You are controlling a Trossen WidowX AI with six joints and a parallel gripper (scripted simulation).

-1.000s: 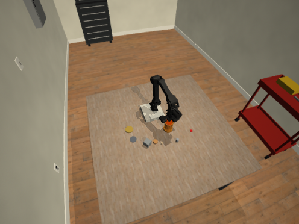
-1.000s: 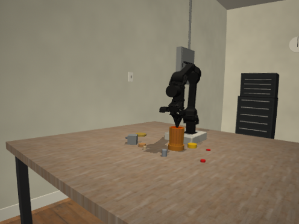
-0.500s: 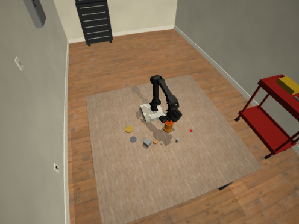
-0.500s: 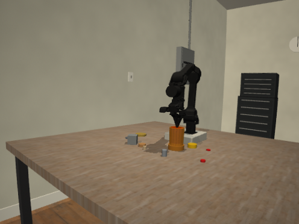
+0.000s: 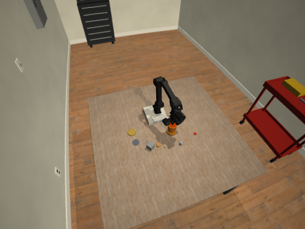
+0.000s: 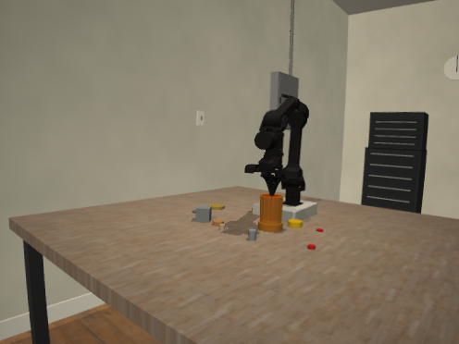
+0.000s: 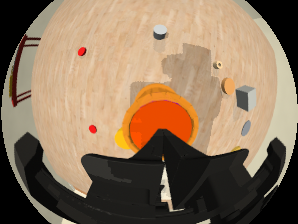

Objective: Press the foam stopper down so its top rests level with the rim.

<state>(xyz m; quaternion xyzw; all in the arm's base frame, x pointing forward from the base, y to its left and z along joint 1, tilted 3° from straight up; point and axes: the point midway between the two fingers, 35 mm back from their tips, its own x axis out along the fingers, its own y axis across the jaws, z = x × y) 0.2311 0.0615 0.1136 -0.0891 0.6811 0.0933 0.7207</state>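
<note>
Tool: our black two-fingered tool (image 5: 173, 124) (image 6: 272, 194) (image 7: 161, 132) is closed to a point, nothing between its fingers, tips down at the jar mouth. Directly beneath it: the round red-orange foam stopper (image 7: 161, 117), inside the upright orange cylindrical jar (image 5: 171, 130) (image 6: 270, 213) (image 7: 191, 109). Whether the tips bear on the foam we cannot tell.

Outward: a yellow disc (image 6: 295, 224) (image 7: 121, 139) lies just beside the jar; a small grey cylinder (image 5: 181, 143) (image 6: 252, 235) (image 7: 160, 32) stands farther off on the worktop (image 5: 129, 184) (image 6: 185, 259) (image 7: 115, 45).

Risks, our judgement: overdriving, since squashed foam hides the true seating depth and a stopper sunk too far stays low; stopping short, if springback is mistaken for travel; tilting the stopper, if the narrow tips push off-centre; shifting or tipping the jar, if they catch its rim on withdrawal.

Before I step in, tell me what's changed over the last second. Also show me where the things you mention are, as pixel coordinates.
Nothing visibly changed: no shift shows, and nothing was taken hold of or let go. The arm (image 5: 158, 93) (image 6: 295, 148) stayed bent over the orange jar (image 5: 171, 130) (image 6: 270, 214) (image 7: 155, 92), jaws shut; jar and grey block (image 5: 150, 146) (image 6: 204, 214) (image 7: 246, 99) stayed put.
</note>
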